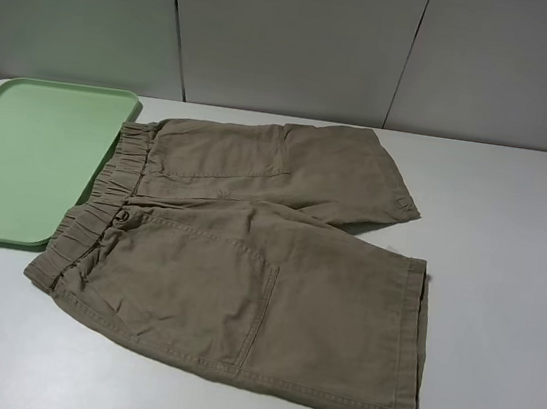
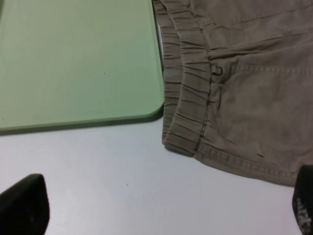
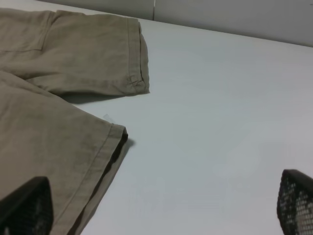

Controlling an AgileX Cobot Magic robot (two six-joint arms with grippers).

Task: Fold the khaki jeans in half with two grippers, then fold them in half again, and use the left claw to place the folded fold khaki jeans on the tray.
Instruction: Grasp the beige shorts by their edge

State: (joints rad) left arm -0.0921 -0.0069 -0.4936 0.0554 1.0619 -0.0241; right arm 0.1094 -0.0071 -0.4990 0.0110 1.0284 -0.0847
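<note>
Currently left end effector [image 2: 164, 210] & right end effector [image 3: 160, 203] hover wide open, empty, nr khaki jeans [image 1: 247, 252].

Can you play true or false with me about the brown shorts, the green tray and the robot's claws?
1. The tan cotton shorts lie spread out on the white table. True.
2. The shorts are already folded in half. False: both legs lie open, side by side.
3. The shorts sit inside the pale-green plastic tray. False: they lie on the table, with the waistband beside the tray's edge.
4. The left claw and the right claw are both open and empty. True.
</note>
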